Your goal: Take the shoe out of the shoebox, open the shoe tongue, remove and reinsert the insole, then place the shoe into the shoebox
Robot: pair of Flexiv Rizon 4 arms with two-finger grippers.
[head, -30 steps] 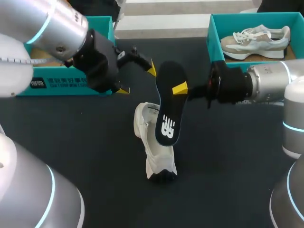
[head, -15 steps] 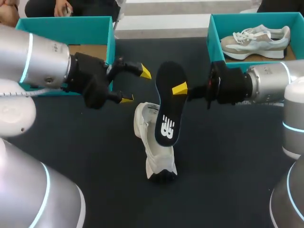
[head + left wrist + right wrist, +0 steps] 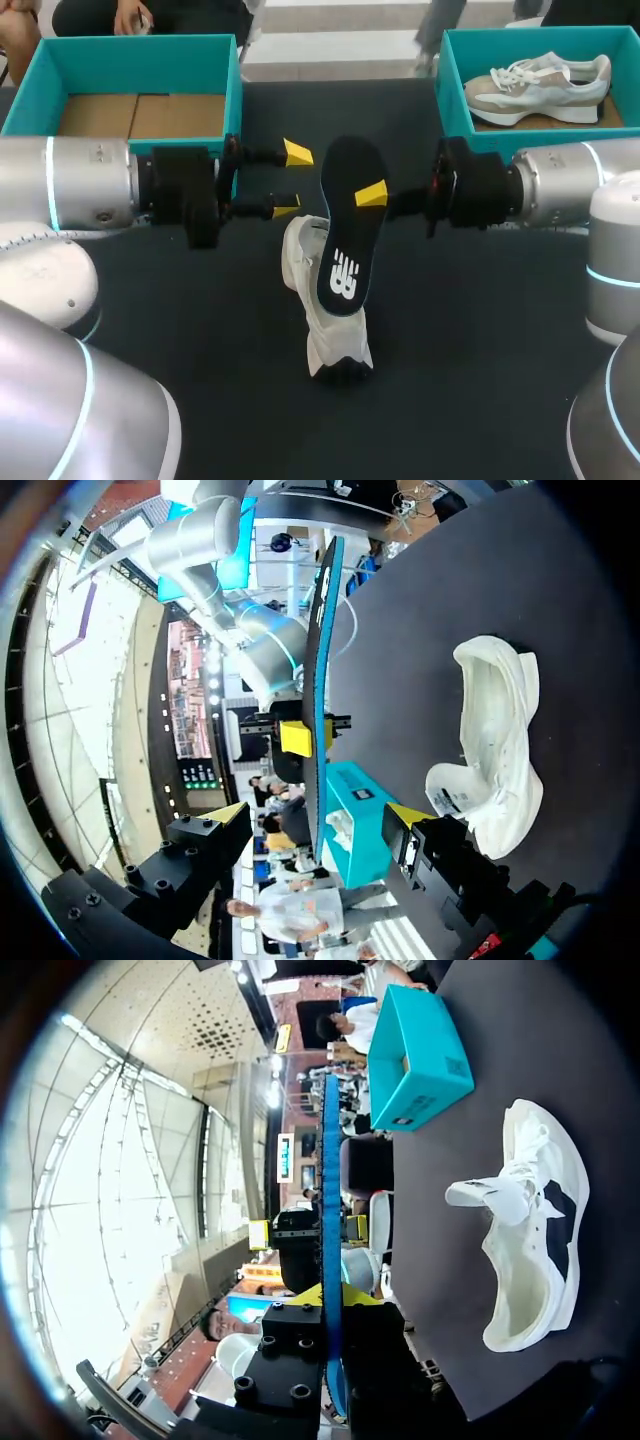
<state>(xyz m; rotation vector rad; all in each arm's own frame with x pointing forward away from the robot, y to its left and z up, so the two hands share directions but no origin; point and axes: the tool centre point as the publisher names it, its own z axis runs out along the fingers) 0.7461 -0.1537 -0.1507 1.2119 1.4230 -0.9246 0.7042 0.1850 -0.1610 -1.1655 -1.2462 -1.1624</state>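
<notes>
View: head
Shoe (image 3: 325, 300): white, on the table (image 3: 480, 330), outside both boxes, heel end nearest the camera.
Insole (image 3: 348, 225): dark, held about level over the shoe. Cannot tell if it touches the shoe.
Right gripper (image 3: 366, 195): right of the shoe, fingers pinched on the insole's edge.
Left gripper (image 3: 291, 178): left of the shoe, fingers spread wide, holding nothing, just beside the insole.
Left box (image 3: 235, 90): beyond the shoe, to its left, bare card floor.
Right box (image 3: 455, 95): beyond the shoe, to its right, second shoe (image 3: 540, 85) inside.
View: left wrist
Insole: edge-on ahead of the spread fingers, not touching them; shoe on the table off to one side.
View: right wrist
Insole: edge-on, clamped between the fingers; shoe on the table off to one side.
</notes>
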